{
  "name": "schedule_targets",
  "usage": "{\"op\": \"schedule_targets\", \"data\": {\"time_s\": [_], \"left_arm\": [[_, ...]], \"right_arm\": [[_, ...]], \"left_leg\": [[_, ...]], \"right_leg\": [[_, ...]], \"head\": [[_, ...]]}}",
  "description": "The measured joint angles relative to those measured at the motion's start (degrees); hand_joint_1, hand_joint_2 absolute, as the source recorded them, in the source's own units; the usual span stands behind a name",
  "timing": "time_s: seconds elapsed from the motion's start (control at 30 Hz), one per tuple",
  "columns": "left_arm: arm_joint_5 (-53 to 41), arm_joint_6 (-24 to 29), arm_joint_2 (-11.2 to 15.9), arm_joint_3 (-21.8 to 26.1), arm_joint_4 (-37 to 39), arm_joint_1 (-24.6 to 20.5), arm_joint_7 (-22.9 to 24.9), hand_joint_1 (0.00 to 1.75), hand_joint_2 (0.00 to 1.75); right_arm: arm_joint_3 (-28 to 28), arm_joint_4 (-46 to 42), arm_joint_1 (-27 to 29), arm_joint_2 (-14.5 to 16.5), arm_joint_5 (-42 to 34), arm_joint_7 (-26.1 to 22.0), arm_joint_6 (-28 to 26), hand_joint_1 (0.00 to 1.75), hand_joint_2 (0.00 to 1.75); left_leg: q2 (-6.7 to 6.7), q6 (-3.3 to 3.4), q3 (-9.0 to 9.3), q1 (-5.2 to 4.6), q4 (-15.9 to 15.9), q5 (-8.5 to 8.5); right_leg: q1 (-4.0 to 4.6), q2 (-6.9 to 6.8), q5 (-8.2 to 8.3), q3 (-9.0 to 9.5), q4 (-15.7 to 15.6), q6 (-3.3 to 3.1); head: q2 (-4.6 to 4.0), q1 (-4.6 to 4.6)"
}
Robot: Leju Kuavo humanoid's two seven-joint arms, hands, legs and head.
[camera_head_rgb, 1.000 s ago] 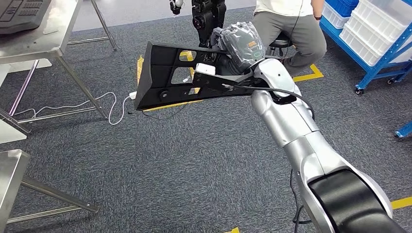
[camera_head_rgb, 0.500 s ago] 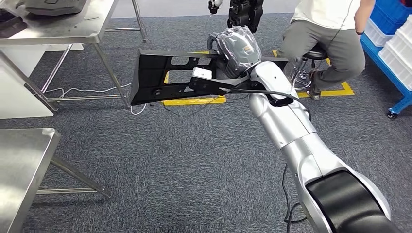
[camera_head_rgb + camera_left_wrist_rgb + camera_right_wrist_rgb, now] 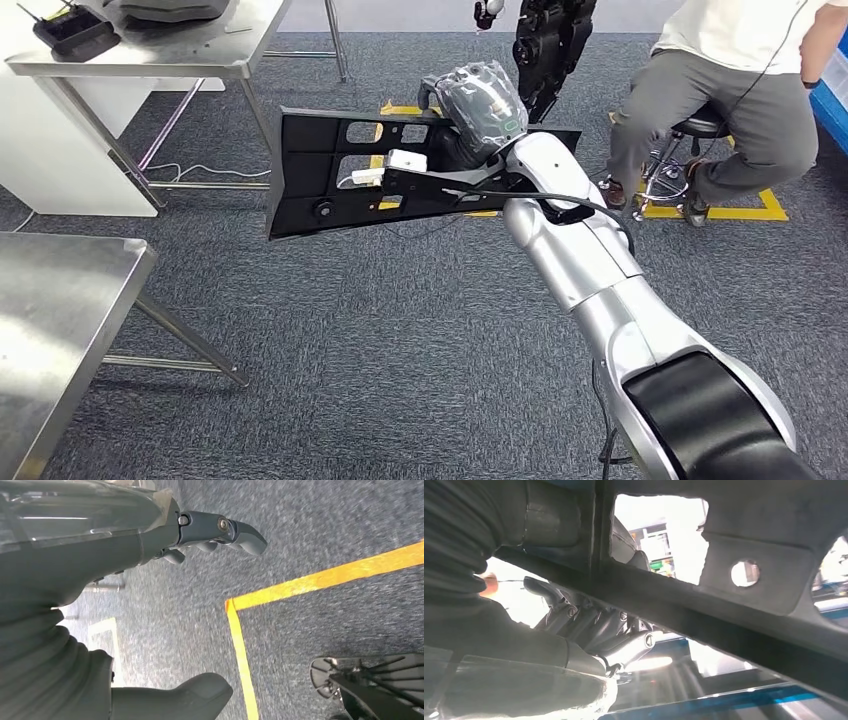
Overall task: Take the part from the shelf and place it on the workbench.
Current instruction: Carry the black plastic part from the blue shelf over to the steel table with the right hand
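Carry step in hand — right hand (image 3: 478,100) has its fingers (image 3: 624,640) gripping the black part (image 3: 330,170), held aloft over carpet, well apart from the steel table (image 3: 60,300). Left hand (image 3: 150,535) hangs empty, fingers apart. Next, swing the part toward that table and lower it flat

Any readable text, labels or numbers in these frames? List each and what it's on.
None readable.
Small green mark on the right hand's clear-wrapped back: too blurred to read.
White tag on the long black plastic panel: no legible print.
Yellow floor tape: plain lines, no lettering.
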Motion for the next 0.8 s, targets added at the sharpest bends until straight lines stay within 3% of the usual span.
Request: {"op": "schedule_targets", "data": {"time_s": [0.07, 0.13, 0.2, 0.27, 0.33, 0.4, 0.43, 0.47, 0.53, 0.6, 0.63, 0.7, 0.73, 0.8], "left_arm": [[-0.3, -0.1, 0.0, 0.0, 0.0, -0.1, 0.0, 0.00, 1.75], [-0.6, -0.2, 0.0, 0.0, 0.0, -0.3, 0.1, 0.00, 1.75], [-0.6, -0.3, 0.1, 0.0, 0.0, -0.3, 0.2, 0.00, 1.75], [-0.6, -0.4, 0.1, 0.0, 0.0, -0.4, 0.4, 0.00, 1.75], [-0.7, -0.5, 0.2, 0.0, 0.0, -0.6, 0.5, 0.00, 1.75], [-0.7, -0.6, 0.2, 0.0, 0.0, -0.9, 0.6, 0.00, 1.75], [-0.7, -0.6, 0.3, 0.0, 0.0, -0.9, 0.6, 0.00, 1.75], [-0.7, -0.6, 0.3, 0.0, 0.0, -0.9, 0.6, 0.00, 1.75], [-0.7, -0.6, 0.3, 0.0, 0.0, -0.8, 0.6, 0.00, 1.75], [-0.8, -0.6, 0.2, 0.0, 0.0, -0.8, 0.6, 0.00, 1.75], [-0.8, -0.6, 0.2, 0.0, 0.0, -0.8, 0.6, 0.00, 1.75], [-1.0, -0.6, 0.3, 0.0, 0.0, -0.6, 0.5, 0.00, 1.75], [-1.1, -0.7, 0.3, 0.0, 0.0, -0.5, 0.5, 0.00, 1.75], [-1.2, -0.7, 0.3, 0.0, 0.0, -0.2, 0.5, 0.00, 1.75]], "right_arm": [[-0.1, 0.0, 0.0, -0.1, 0.1, 0.0, 0.0, 1.73, 1.75], [-0.2, -0.1, -0.1, -0.3, 0.2, 0.1, 0.0, 1.73, 1.75], [-0.2, -0.1, -0.1, -0.5, 0.2, 0.1, 0.0, 1.73, 1.75], [-0.3, -0.3, -0.1, -0.6, 0.3, 0.2, 0.0, 1.73, 1.75], [-0.4, -0.3, -0.1, -0.9, 0.4, 0.3, 0.0, 1.73, 1.75], [-0.4, -0.3, 0.3, -1.3, 0.6, 0.4, 0.0, 1.73, 1.75], [-0.4, -0.3, 0.6, -1.5, 0.6, 0.5, 0.0, 1.73, 1.75], [-0.4, -0.3, 0.8, -1.6, 0.7, 0.5, 0.0, 1.73, 1.75], [-0.4, -0.4, 1.0, -1.7, 0.8, 0.6, 0.0, 1.73, 1.75], [-0.4, -0.6, 1.0, -1.6, 0.9, 0.6, 0.0, 1.73, 1.75], [-0.4, -0.7, 1.0, -1.6, 0.9, 0.6, 0.0, 1.73, 1.75], [-0.4, -0.7, 1.1, -1.5, 1.0, 0.7, 0.0, 1.73, 1.75], [-0.4, -0.8, 1.1, -1.4, 1.0, 0.7, 0.0, 1.73, 1.75], [-0.4, -0.9, 1.0, -1.2, 1.0, 0.7, 0.0, 1.73, 1.75]], "left_leg": [[2.00, 0.42, 4.02, -0.31, -7.5, 3.02], [3.22, 0.92, 6.05, -0.78, -11.4, 3.89], [2.25, 1.46, 6.19, -1.04, -11.8, 3.88], [1.23, 2.10, 6.70, -0.88, -12.3, 4.14], [0.26, 2.80, 7.08, -0.60, -12.7, 4.40], [-1.16, 3.18, 7.09, -0.58, -12.7, 4.44], [-2.00, 3.19, 7.10, -0.58, -12.7, 4.43], [-2.82, 3.18, 7.11, -0.57, -12.7, 4.42], [-4.29, 3.04, 7.11, -0.55, -12.5, 4.42], [-5.60, 2.58, 6.87, -0.70, -12.2, 4.28], [-6.15, 2.28, 6.71, -0.71, -12.1, 4.23], [-7.08, 1.62, 6.40, -0.47, -12.0, 4.27], [-6.77, 1.30, 6.25, -0.35, -11.9, 4.17], [-4.25, 0.65, 5.07, -0.35, -9.5, 2.58]], "right_leg": [[0.31, -0.86, -0.18, 0.12, 0.0, 0.13], [0.71, -1.62, -0.44, 0.23, 0.0, 0.47], [0.89, -2.47, -0.69, 0.46, -0.1, 0.98], [0.78, -1.62, -1.50, 0.11, 1.1, 1.43], [0.53, 0.79, -3.73, -2.25, 6.2, 1.31], [0.41, 2.06, -6.27, -5.96, 13.6, 1.05], [0.39, 2.24, -6.69, -7.25, 15.7, 1.17], [0.37, 2.37, -6.27, -7.54, 15.8, 1.46], [0.06, 3.45, -3.28, -5.03, 9.6, 2.34], [-0.43, 5.38, -0.56, -1.68, 2.6, 2.68], [-0.51, 5.93, 0.06, -0.79, 0.8, 2.54], [-0.33, 5.18, 0.28, -0.48, 0.4, 1.80], [-0.31, 4.71, 0.38, -0.40, 0.2, 1.45], [-0.43, 3.72, 0.51, -0.19, 0.0, 0.73]], "head": [[0.00, -0.02], [0.00, 0.10], [0.00, 0.24], [0.00, 0.28], [0.00, 0.40], [0.00, 0.55], [0.00, 0.59], [0.00, 0.65], [0.00, 0.72], [0.00, 0.71], [0.00, 0.69], [0.00, 0.65], [0.00, 0.66], [0.00, 0.43]]}}
